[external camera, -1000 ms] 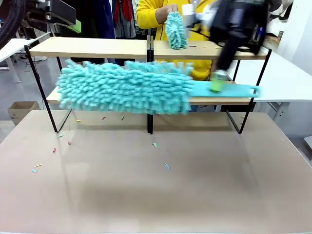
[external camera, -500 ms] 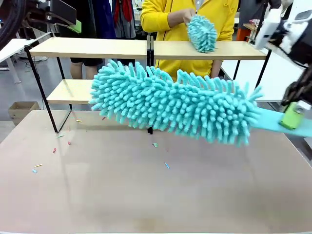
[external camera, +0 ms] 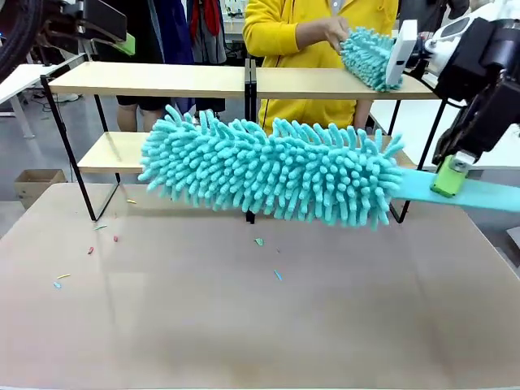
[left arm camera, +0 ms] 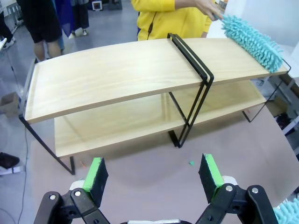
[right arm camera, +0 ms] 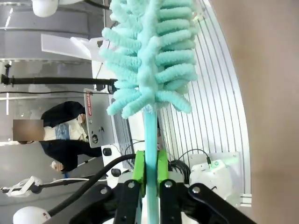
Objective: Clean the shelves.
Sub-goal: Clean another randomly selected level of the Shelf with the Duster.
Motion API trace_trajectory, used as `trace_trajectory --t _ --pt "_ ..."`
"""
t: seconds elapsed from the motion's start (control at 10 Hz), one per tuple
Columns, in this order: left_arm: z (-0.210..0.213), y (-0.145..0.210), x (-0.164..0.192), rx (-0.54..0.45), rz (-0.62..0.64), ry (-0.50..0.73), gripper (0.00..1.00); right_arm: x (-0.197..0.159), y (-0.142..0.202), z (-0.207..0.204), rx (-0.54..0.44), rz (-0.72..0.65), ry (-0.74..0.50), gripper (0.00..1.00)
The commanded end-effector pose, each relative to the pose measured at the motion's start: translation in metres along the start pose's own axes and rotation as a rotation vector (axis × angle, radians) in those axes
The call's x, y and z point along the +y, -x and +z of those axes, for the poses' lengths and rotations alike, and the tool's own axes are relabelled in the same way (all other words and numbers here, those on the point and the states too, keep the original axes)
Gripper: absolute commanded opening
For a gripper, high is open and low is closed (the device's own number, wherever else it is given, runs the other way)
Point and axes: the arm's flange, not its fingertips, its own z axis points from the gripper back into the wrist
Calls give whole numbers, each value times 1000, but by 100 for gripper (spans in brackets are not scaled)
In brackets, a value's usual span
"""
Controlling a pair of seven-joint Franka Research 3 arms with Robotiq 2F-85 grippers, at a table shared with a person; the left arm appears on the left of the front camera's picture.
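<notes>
The table (external camera: 244,325), a wide beige surface, fills the lower half of the front view. The shelves (external camera: 162,80) stand across its far edge in the upper half of the frame: two long light-wood boards in a thin black frame with a black centre divider. In the left wrist view they span the middle of the frame, both boards bare except at the upper right end.

A big turquoise chenille duster (external camera: 268,171) hangs tilted across the centre of the front view, in front of the shelves and above the table, its flat turquoise handle (external camera: 479,195) running off to the right edge. The right gripper (external camera: 448,176) holds that handle at mid right, its green-padded fingers clamped tight on it; the right wrist view shows the handle squeezed between both pads.

A person in a yellow top (external camera: 301,32) stands behind the shelves and presses a smaller turquoise duster (external camera: 367,55) on the right end of the top board with one hand (external camera: 335,32).

The left gripper (left arm camera: 153,175) sits at the bottom of the left wrist view, fingers spread wide with nothing between them.

Small coloured scraps (external camera: 258,241) lie scattered on the table at centre and lower left.
</notes>
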Motion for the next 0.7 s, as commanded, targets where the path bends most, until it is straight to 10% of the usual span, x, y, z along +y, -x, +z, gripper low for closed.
trace_trajectory --t 0.0,0.6 --pt "0 0 0 -3 2 -11 100 4 0 5 95 22 -1 12" --pt "0 0 0 -3 2 -11 100 41 102 69 -96 140 -1 12"
